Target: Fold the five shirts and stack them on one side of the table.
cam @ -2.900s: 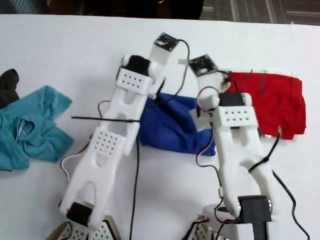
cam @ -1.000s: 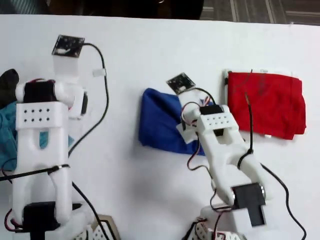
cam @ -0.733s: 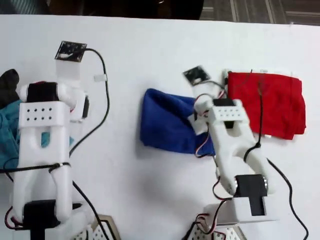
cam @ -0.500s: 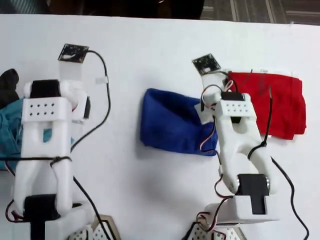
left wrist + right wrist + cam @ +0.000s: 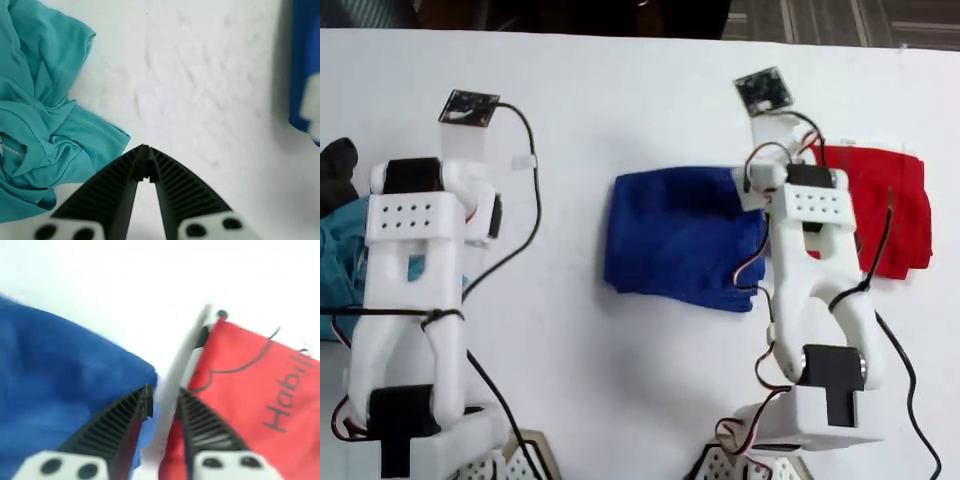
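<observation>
A folded blue shirt [image 5: 680,238] lies mid-table, and a folded red shirt [image 5: 885,210] sits to its right. My right gripper [image 5: 164,400] hovers over the seam between them, its fingers a narrow gap apart. The blue shirt's [image 5: 60,370] edge reaches one finger and the red shirt [image 5: 250,390] lies beside the other. A crumpled teal shirt [image 5: 340,262] lies at the table's left edge with a black shirt [image 5: 335,170] behind it. My left gripper [image 5: 145,172] is shut and holds nothing, just beside the teal shirt [image 5: 45,115].
A white edge [image 5: 772,150] shows along the red shirt's left side. Bare white table [image 5: 620,90] stretches behind the shirts and between the two arms. Black cables [image 5: 525,210] trail from both arms.
My right arm has swung right and away from the table's front, from over the blue shirt to its border with the red one. The blue shirt's far right corner shifted along with it. My left arm hardly moved.
</observation>
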`<move>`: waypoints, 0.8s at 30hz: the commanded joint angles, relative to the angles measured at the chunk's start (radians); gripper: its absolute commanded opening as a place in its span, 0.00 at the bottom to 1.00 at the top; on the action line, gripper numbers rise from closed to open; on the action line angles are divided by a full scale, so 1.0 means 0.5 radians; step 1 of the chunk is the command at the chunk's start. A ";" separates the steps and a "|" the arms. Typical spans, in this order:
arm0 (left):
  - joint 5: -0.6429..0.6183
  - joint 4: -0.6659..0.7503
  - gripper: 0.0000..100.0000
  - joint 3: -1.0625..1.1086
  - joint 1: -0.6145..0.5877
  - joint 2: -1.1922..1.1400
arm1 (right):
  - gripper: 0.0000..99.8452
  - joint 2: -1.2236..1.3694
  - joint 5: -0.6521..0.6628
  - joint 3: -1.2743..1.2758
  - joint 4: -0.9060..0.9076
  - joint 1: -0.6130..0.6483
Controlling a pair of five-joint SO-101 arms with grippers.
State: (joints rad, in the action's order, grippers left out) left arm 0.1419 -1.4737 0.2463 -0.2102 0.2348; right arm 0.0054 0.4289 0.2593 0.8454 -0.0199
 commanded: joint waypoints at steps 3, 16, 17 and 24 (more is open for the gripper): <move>0.015 0.012 0.03 -0.011 -0.015 0.015 | 0.24 -0.029 0.018 -0.123 0.094 -0.017; 0.009 0.025 0.03 -0.011 -0.015 0.015 | 0.02 -0.008 0.003 -0.071 0.361 0.388; 0.009 0.025 0.03 -0.011 -0.015 0.015 | 0.02 -0.008 0.003 -0.025 0.370 0.394; 0.015 0.012 0.03 -0.014 -0.015 0.015 | 0.02 -0.032 0.021 0.522 0.302 0.235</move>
State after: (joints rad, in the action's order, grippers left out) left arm 0.1404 -1.4737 0.2463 -0.2117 0.2348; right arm 0.0054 0.4273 0.4511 1.0219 0.1366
